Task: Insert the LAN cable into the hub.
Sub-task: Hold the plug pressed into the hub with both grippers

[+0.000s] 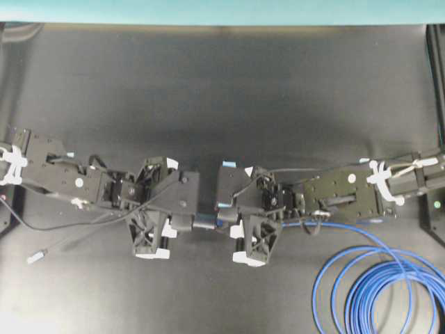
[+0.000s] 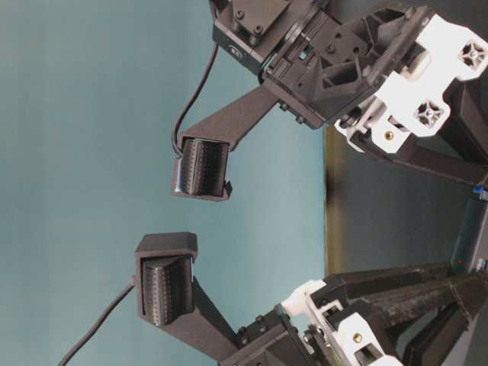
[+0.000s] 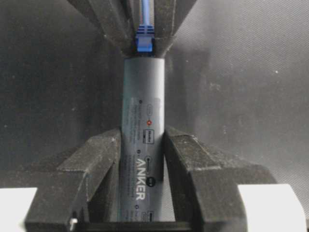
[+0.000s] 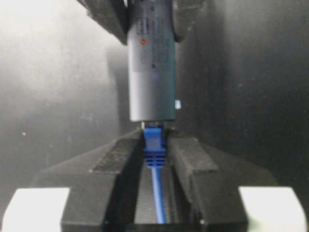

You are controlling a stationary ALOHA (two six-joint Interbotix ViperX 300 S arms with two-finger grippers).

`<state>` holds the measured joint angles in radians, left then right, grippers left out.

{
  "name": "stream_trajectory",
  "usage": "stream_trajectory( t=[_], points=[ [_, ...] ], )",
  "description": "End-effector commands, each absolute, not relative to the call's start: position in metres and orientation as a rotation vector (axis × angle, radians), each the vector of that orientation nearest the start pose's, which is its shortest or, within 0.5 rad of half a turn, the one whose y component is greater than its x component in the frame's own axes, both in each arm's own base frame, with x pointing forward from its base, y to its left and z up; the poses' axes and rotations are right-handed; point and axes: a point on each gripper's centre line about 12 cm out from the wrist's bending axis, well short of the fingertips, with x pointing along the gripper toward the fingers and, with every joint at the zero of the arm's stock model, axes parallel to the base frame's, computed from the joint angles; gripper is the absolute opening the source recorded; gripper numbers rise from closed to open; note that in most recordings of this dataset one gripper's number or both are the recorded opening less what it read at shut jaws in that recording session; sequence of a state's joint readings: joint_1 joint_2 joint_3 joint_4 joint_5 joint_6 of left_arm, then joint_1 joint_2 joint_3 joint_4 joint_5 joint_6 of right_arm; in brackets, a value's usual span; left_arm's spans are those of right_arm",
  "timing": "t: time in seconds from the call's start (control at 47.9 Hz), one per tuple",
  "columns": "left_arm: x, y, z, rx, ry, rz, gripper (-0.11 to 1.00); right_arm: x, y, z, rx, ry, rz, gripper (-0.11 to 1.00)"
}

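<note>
The hub [image 3: 143,121] is a slim dark-grey bar, and my left gripper [image 3: 143,145] is shut on its sides. Overhead, the hub [image 1: 205,221] spans the gap between both grippers, above the black table. My right gripper [image 4: 154,142] is shut on the LAN cable's blue plug [image 4: 154,145]. The plug's front meets the hub's end face [image 4: 153,118], in line with the bar. From the left wrist, the blue plug [image 3: 144,41] butts against the hub's far end. The left gripper [image 1: 182,220] and right gripper [image 1: 228,221] face each other. Part of the hub and the blue plug show at the right edge of the table-level view.
The LAN cable's blue loops [image 1: 379,292] lie at the table's front right, trailing from under the right arm. The hub's thin grey lead [image 1: 83,240] runs left to a small silver plug [image 1: 36,258]. A teal wall [image 1: 222,10] borders the far edge.
</note>
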<state>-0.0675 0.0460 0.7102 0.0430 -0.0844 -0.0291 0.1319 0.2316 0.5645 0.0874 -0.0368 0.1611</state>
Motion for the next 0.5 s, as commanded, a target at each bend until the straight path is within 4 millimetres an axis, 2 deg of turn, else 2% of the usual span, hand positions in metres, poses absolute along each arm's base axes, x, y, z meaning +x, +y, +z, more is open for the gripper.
stream_trajectory(
  t=[0.0, 0.188, 0.48],
  points=[
    [0.3880, -0.0264, 0.1565, 0.031, 0.602, -0.074, 0.28, 0.4303, 0.0455, 0.1298, 0.193, 0.676, 0.016, 0.13],
    [0.3812, -0.0271, 0.1519, 0.031, 0.616, -0.077, 0.28, 0.4295, 0.0456, 0.1282, 0.194, 0.688, 0.014, 0.13],
    [0.3811, -0.0296, 0.1525, 0.037, 0.596, -0.085, 0.28, 0.4272, 0.0469, 0.1255, 0.193, 0.718, 0.015, 0.16]
  ],
)
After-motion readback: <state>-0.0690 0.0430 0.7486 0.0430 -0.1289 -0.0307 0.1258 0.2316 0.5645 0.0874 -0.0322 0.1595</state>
